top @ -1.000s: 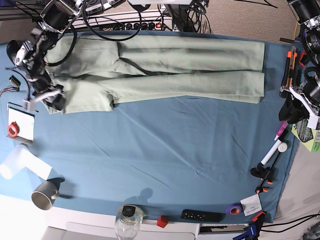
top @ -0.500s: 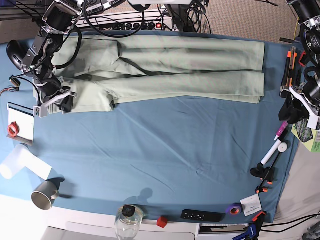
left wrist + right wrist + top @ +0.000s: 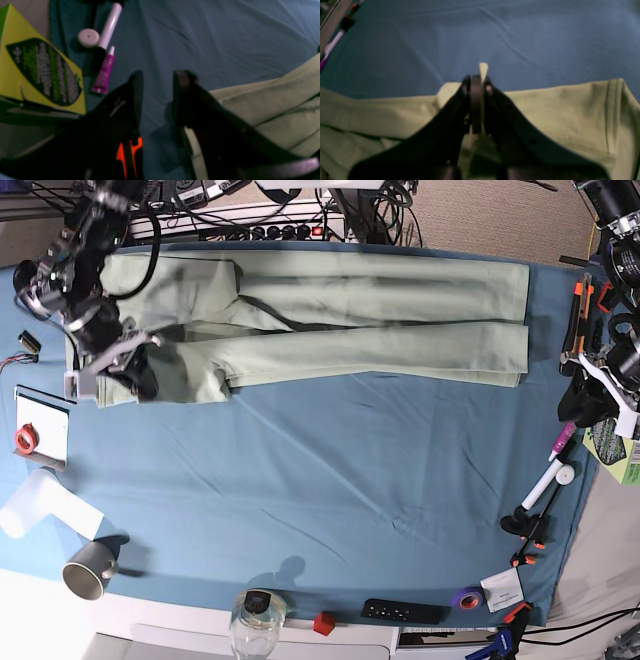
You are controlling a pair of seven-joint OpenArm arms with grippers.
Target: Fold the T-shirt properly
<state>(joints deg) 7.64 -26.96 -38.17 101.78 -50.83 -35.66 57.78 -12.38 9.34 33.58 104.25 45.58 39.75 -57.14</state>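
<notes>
Since the earlier frames the right gripper (image 3: 476, 82) has been carried inward from the cloth's edge onto the T-shirt (image 3: 340, 330) and its jaws have been shut; a small pale tip of fabric is seen pinched between them at the shirt's near hem. This is judged to mean that a corner is now secured for the next fold. The shirt is laid as a long folded band along the far side of the blue table cloth (image 3: 330, 470). The right arm is bent down over the shirt's end. The left gripper (image 3: 155, 100) is held parted and empty just beside the shirt's other end, above the cloth, near a purple tube (image 3: 103, 71).
</notes>
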